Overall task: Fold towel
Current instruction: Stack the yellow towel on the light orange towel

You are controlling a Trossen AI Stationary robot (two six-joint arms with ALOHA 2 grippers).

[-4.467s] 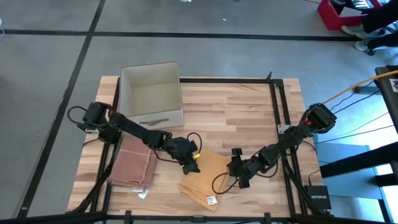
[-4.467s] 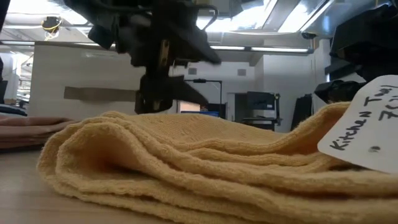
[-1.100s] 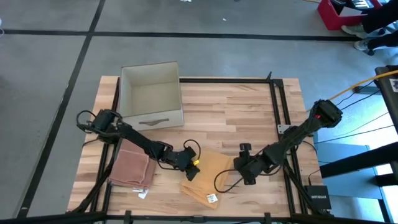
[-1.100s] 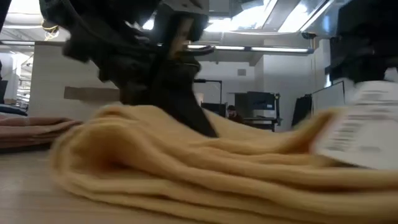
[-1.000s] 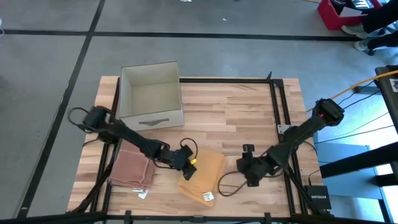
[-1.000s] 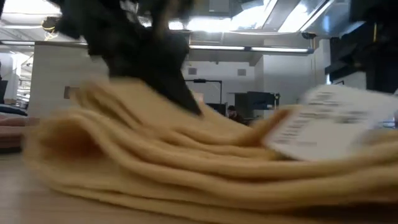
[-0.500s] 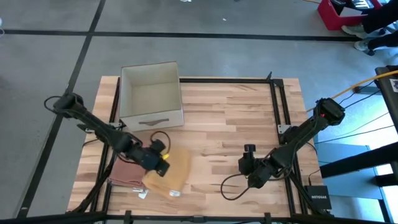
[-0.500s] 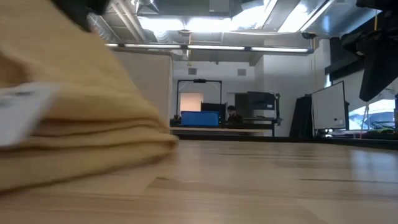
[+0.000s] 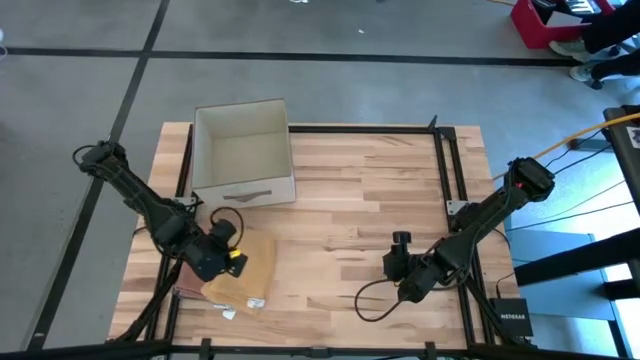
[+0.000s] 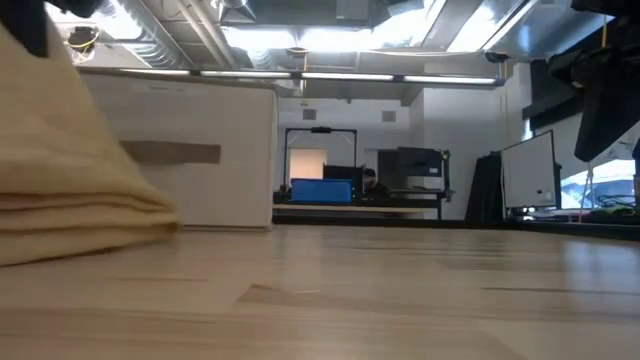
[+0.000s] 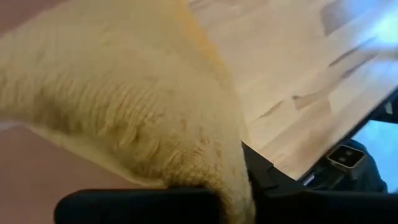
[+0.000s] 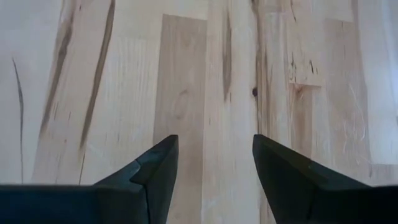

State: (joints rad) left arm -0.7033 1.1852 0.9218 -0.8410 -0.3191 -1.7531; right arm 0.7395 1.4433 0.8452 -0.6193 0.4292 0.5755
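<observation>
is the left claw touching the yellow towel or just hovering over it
Touching. In the left wrist view the folded yellow knit towel drapes straight out of the left claw, whose dark fingers are shut on its edge with no gap.

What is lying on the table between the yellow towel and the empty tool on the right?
Nothing: in the high view only bare wooden table lies between the yellow towel, gripped by the left tool, and the open right tool.

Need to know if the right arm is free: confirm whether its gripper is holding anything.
No: in the right wrist view the right gripper stands open over the bare wooden table, nothing between its fingers.
</observation>
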